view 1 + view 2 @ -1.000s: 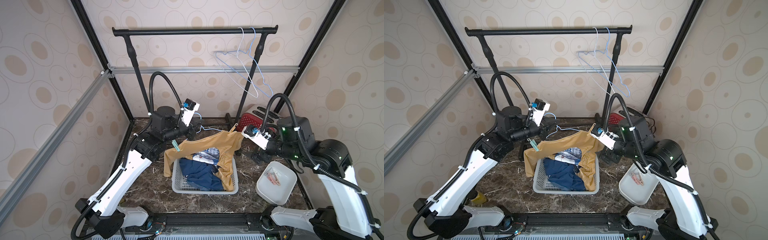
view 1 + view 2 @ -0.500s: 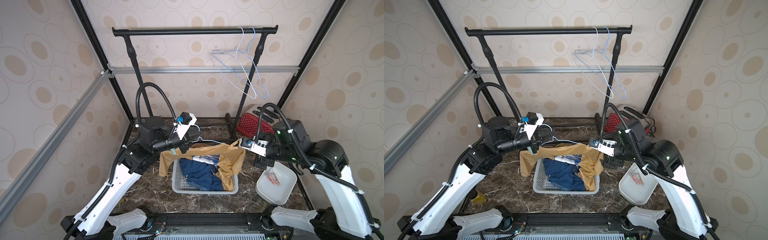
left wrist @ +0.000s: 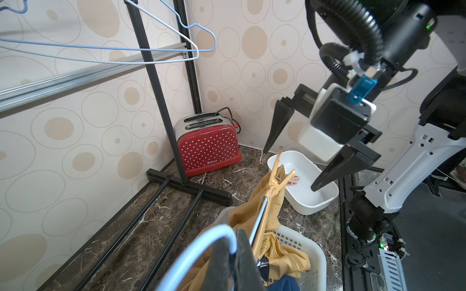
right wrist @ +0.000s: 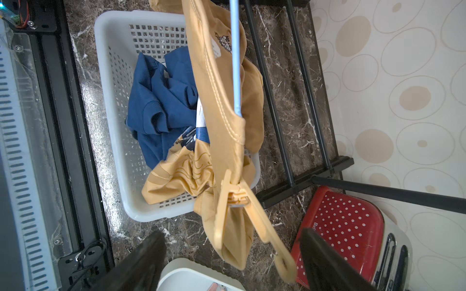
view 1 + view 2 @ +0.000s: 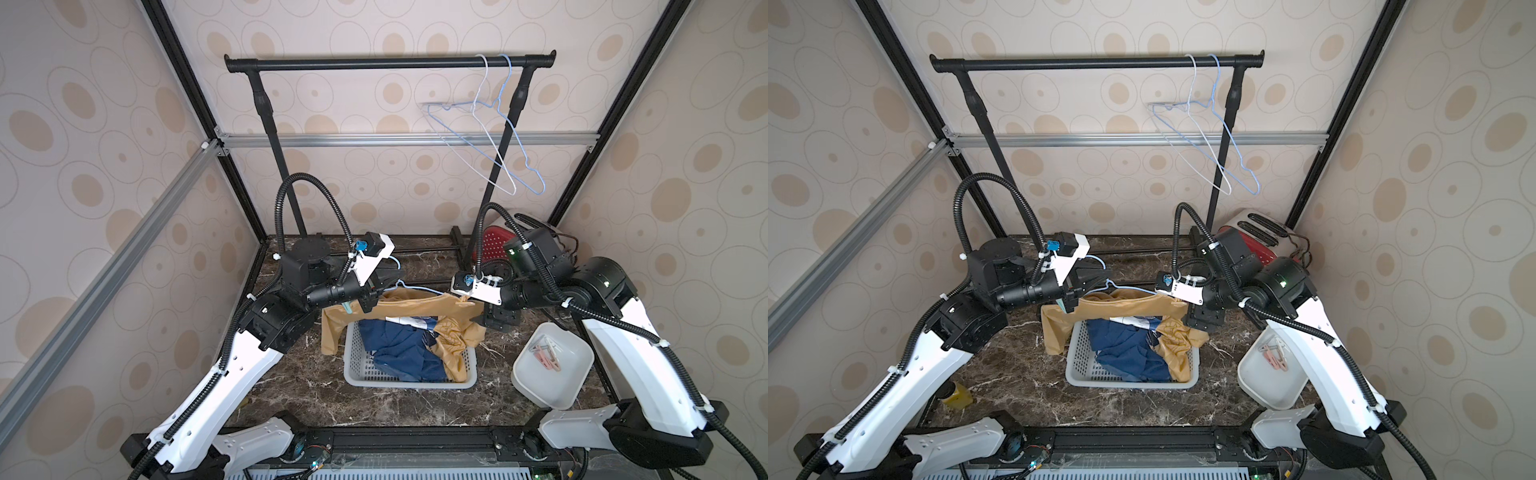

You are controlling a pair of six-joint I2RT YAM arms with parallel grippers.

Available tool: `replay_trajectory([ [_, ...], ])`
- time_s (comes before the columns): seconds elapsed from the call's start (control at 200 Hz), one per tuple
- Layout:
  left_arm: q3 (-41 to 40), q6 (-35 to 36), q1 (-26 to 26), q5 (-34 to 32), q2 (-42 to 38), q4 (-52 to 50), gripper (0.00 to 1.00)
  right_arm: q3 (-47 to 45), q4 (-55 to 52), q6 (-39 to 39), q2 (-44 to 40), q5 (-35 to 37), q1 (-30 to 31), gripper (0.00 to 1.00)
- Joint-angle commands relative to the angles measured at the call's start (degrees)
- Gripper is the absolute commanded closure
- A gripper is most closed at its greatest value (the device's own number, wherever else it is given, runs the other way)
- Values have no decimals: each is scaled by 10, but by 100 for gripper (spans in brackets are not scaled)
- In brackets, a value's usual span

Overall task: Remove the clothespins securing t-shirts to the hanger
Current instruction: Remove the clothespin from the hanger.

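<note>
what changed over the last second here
The left end effector, shut on the hanger, moved it a little at about the same height, and the yellow shirt still hangs over the basket. The right end effector moved down, jaws open on either side of the yellow clothespin, not yet gripping. Nothing was taken or released. The blue shirts, white tub and toaster stayed put.

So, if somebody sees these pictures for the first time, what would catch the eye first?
Most likely the mustard-yellow t-shirt, hanging on a light blue hanger that the left gripper holds above the white basket. Next comes the yellow clothespin on the shirt's shoulder, with the right gripper open on either side of it. The red dotted toaster in the back corner also stands out.
</note>
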Motion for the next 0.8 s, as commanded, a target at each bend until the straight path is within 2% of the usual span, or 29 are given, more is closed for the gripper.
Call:
replay_trajectory([
  [0.0,2,7,-3,12,-12,26,100,-6,-3,1,6,-30,-1,18],
  [0.32,-1,3,-4,13,-12,31,100,-8,5,1,22,-23,-2,42],
  [0.791,-5,-1,-4,6,-11,33,100,-10,0,1,24,-5,-2,69],
])
